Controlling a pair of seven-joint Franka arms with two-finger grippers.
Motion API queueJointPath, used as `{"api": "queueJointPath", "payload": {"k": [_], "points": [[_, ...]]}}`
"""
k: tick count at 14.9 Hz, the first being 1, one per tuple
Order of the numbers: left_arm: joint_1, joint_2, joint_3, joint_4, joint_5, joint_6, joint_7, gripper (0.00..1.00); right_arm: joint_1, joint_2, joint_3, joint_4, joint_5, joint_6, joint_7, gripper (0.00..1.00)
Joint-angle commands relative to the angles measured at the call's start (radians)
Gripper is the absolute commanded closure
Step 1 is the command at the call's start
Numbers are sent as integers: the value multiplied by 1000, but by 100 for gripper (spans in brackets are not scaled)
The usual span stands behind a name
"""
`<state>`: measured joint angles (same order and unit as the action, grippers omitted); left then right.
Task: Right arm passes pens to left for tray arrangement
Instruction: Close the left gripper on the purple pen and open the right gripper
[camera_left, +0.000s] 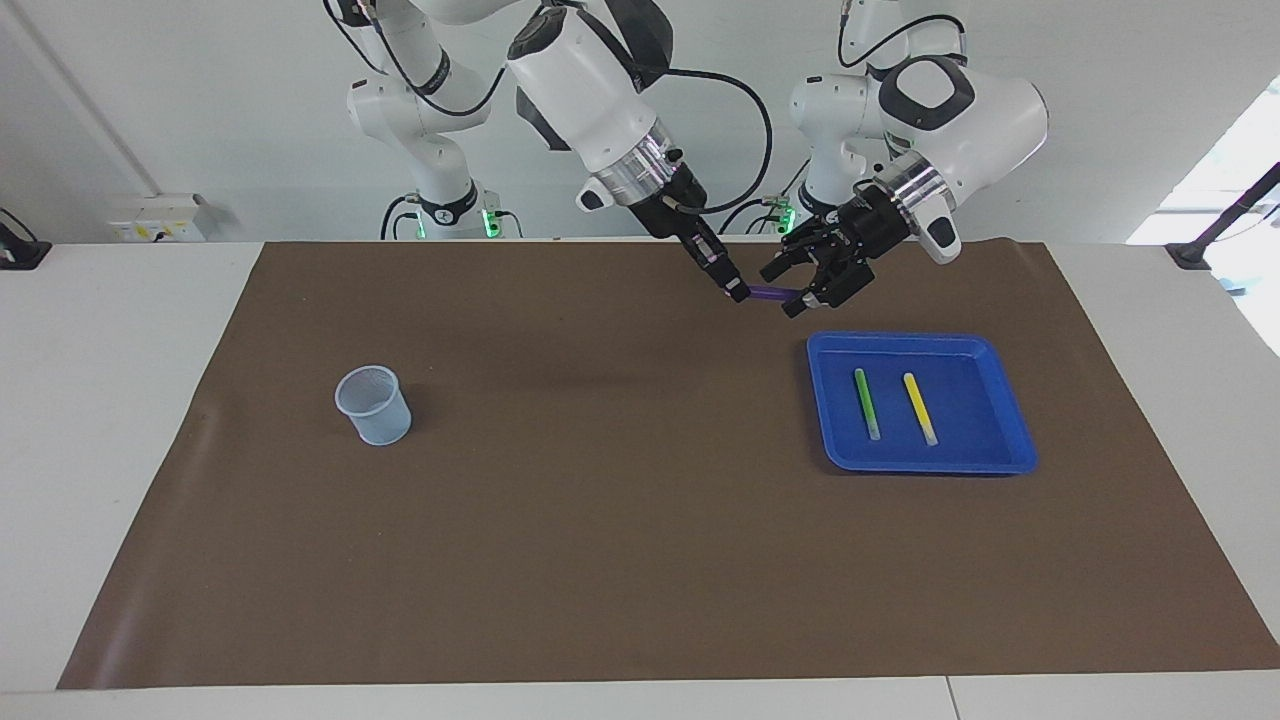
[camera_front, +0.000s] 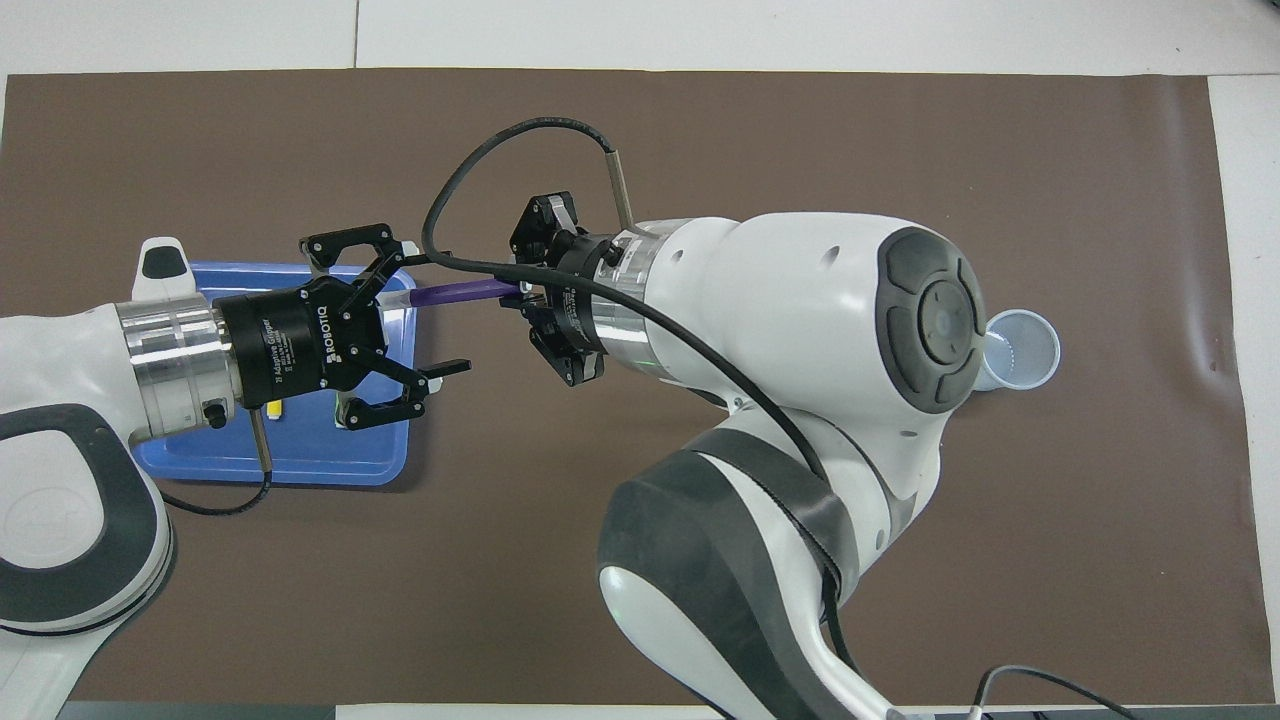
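We see the right gripper up over the brown mat, just off the tray's edge nearest the table's middle, fingertips pinched tight on one end of the purple pen; the pen is held about level in the air, its other end pointing toward the left arm's end of the table.

The left gripper is also raised, over the mat beside the edge of the blue tray nearest the table's middle; its fingers stand apart on either side of the pen's pale end; in the overhead view that pale tip sits between the spread fingers, nothing clamped on it; we can't tell whether either finger touches the pen.

The tray lies flat on the mat toward the left arm's end; the green pen and the yellow pen lie inside it, side by side and apart, roughly parallel, pale ends pointing away from the robots; green is the one closer to the table's middle.

A translucent pale-blue cup stands upright on the mat toward the right arm's end, well apart from the tray and both grippers.
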<state>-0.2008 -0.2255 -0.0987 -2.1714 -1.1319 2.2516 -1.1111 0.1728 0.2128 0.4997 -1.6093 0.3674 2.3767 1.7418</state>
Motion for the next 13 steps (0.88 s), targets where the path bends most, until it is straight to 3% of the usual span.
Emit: {"api": "queueJointPath", "payload": {"k": [1, 4, 6, 9, 13], "points": [[0, -35, 2, -31, -17, 22, -9, 12, -6, 17, 10, 20, -25, 6, 21, 100], [-2, -35, 2, -33, -17, 22, -7, 21, -3, 17, 10, 19, -28, 2, 19, 100], [-2, -38, 2, -36, -17, 25, -7, 32, -1, 17, 10, 19, -33, 2, 19, 100], [-3, -44, 2, -48, -17, 26, -7, 56, 1, 17, 10, 17, -33, 2, 18, 100], [0, -49, 2, -56, -17, 25, -7, 100, 1, 17, 10, 16, -35, 1, 16, 100]]}}
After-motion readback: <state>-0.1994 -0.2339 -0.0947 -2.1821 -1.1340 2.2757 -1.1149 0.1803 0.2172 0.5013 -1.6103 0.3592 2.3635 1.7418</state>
